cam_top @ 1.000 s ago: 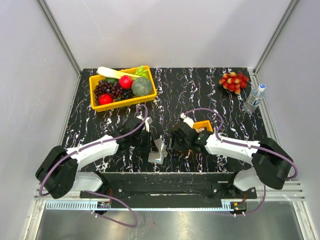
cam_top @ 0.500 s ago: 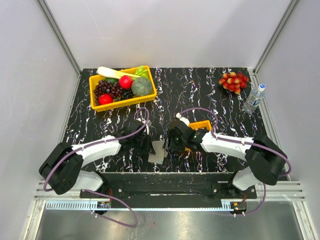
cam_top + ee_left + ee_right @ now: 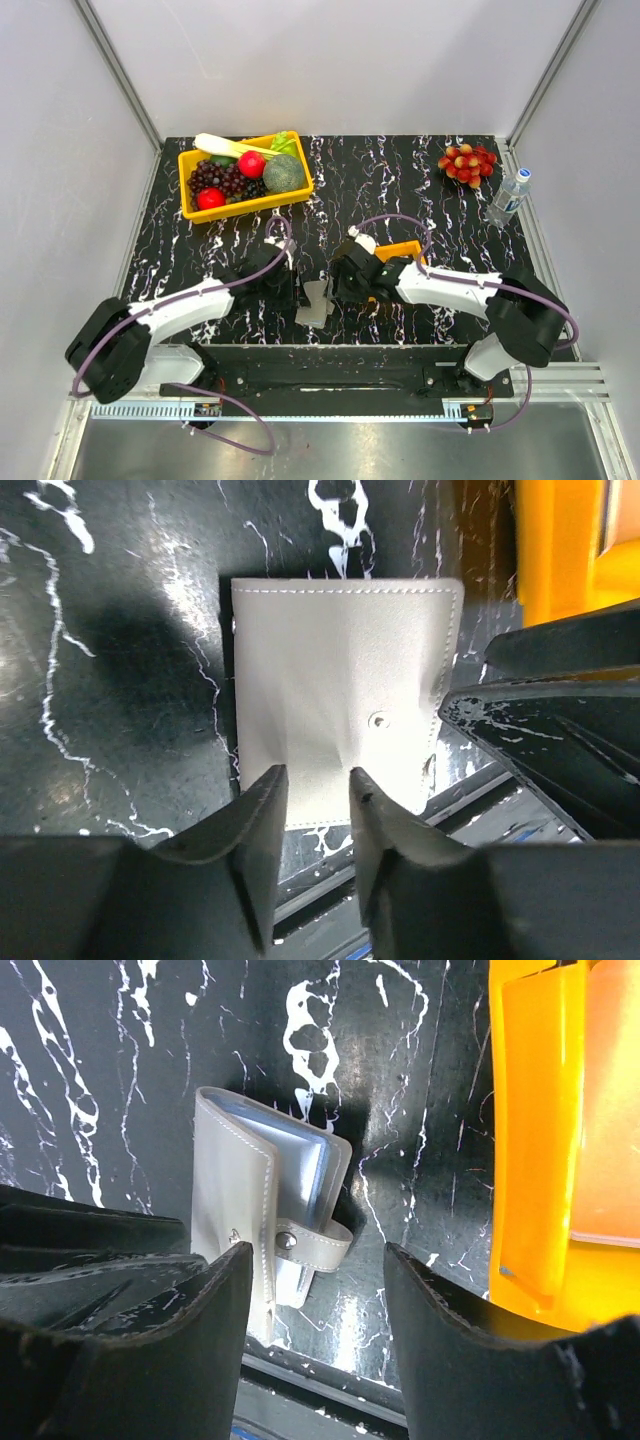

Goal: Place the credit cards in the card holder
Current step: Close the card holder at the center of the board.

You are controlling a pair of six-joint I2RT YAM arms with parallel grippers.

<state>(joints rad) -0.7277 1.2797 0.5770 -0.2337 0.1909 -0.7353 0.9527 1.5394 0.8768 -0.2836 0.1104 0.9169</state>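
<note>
The taupe-grey card holder lies folded near the table's front edge, between my two grippers. In the left wrist view its cover faces me, and my left gripper hovers at its near edge, jaws a narrow gap apart with nothing in them. In the right wrist view the card holder gapes slightly, showing blue-grey pockets, with its snap strap unfastened. My right gripper stands open just right of it, empty. A tan credit card lies in the small orange tray.
The orange tray sits right behind my right gripper. A yellow bin of fruit and vegetables is at the back left. Red grapes and a water bottle are at the back right. The metal front rail runs just this side of the holder.
The card holder stood propped up between the grippers and now lies lower and folded. My left jaws closed and then parted again. The right gripper shifted left toward the holder.
</note>
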